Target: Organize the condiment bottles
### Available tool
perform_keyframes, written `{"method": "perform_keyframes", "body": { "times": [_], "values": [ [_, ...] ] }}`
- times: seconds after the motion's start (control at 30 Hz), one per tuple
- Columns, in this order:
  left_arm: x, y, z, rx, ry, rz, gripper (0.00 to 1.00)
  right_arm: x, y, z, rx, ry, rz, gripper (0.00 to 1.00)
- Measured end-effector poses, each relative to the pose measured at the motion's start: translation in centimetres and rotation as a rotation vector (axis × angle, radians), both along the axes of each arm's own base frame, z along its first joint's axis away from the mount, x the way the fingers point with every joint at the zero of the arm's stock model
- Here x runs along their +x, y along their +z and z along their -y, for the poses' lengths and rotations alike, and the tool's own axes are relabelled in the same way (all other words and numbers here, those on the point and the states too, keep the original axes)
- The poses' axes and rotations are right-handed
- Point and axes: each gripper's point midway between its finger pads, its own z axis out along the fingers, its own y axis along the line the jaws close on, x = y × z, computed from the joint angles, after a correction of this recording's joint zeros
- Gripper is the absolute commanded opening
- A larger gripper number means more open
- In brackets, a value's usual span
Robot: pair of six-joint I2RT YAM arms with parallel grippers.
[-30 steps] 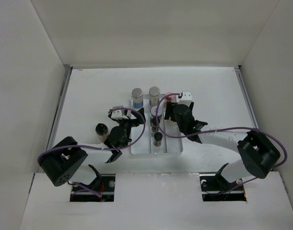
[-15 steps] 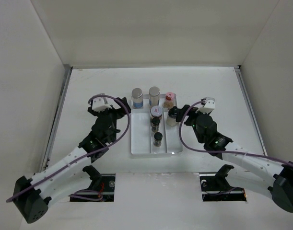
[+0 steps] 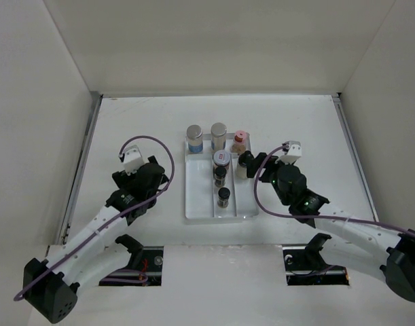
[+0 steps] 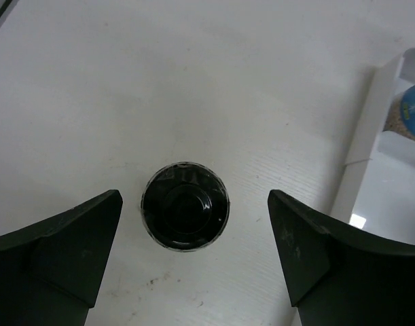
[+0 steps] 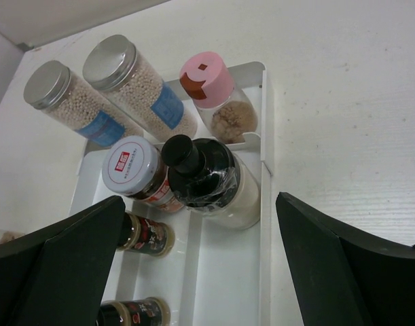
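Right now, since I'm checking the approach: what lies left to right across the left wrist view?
Pincer finger → black-capped bottle → other pincer finger. The white tray overlaps that last finger, so it is left unplaced.

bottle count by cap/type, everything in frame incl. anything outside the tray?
Silver-capped jars: 2
Pink-capped bottle: 1
White-lidded jar, red print: 1
Black-capped bottle: 1
Small dark jars in the tray: 2
Black-topped jar on the table: 1
Total: 8
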Motion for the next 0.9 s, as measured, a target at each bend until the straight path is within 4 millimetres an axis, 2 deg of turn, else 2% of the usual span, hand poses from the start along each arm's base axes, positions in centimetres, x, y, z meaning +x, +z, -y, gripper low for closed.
{"method": "perform_keyframes", "body": {
  "times": [0.07, 0.2, 0.3, 0.43, 0.6, 0.67, 0.73, 0.83, 0.9],
  "values": [
    [0.2, -1.0, -0.2, 0.016, 0.019, -0.032, 0.86, -0.2, -0.1, 0.0, 0.002, 0.006, 0.0, 1.0],
    [0.9, -3.4, 0.0, 0.064, 0.031, -0.108, 0.67, -0.3, 0.2, -0.1, 0.013, 0.015, 0.005, 1.0],
    [1.1, -4.6, 0.2, 0.081, 0.032, -0.139, 0.57, -0.4, 0.5, -0.1, 0.023, 0.017, 0.011, 1.0],
    [1.3, -4.5, -0.1, 0.061, 0.049, -0.105, 0.37, -0.4, 0.7, -0.1, 0.027, 0.018, 0.014, 1.0],
    [1.1, -4.2, 0.3, 0.059, 0.031, -0.097, 0.3, -0.4, 0.6, -0.2, 0.026, 0.02, 0.012, 1.0],
    [1.4, -3.1, 1.6, 0.061, -0.018, -0.082, 0.3, -0.4, 0.5, -0.2, 0.024, 0.02, 0.01, 1.0],
    [2.1, -0.9, 3.8, 0.045, -0.087, -0.036, 0.3, -0.4, 0.4, -0.2, 0.021, 0.02, 0.007, 1.0],
    [3.9, 3.5, 8.4, -0.015, -0.194, 0.083, 0.3, -0.3, 0.1, -0.1, 0.017, 0.017, 0.003, 1.0],
    [4.9, 5.3, 11.2, -0.05, -0.252, 0.134, 0.3, -0.3, -0.3, 0.0, 0.012, 0.014, -0.003, 1.0]
  ]
}}
